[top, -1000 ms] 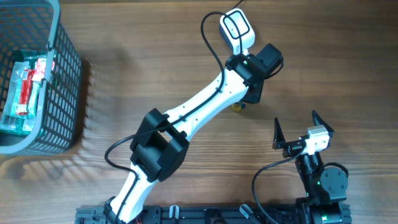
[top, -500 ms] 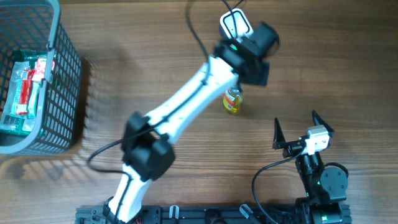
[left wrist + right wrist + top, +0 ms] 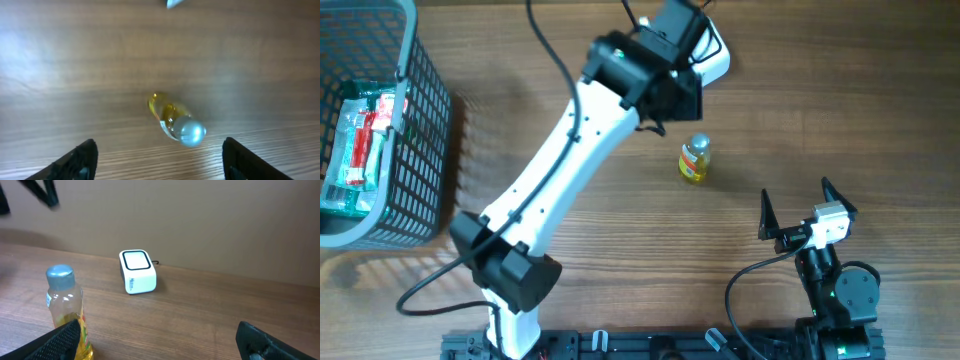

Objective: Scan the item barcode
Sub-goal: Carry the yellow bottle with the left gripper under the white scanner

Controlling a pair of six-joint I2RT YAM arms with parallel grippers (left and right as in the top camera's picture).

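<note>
Bottle (image 3: 694, 160) is standing upright on the bare table (image 3: 860, 90), its grey cap up and yellow liquid inside, near the white scanner (image 3: 136, 271) but apart from it, with nothing holding it. Your left gripper (image 3: 159, 146) hangs above it with the fingers spread wide and nothing between them; the right gripper (image 3: 796, 195) waits near its base, also wide open and empty. As I read it, the step in hand is to take the bottle and show its code to the scanner, whose outlined face looks upward. Come down with the left gripper so the fingers straddle the body below the cap, not the cap itself, since a tall narrow bottle will likely tip if you clip it on one side. Centre it between the fingers before closing, and close gently because the clear wall looks thin. From these views you cannot tell where the barcode sits; only a small pale label near the neck and the edge of a red and yellow one on the body show in the right wrist view. Plan to tilt and turn the bottle slowly over the scanner face, keeping the fingers off the labels.
</note>
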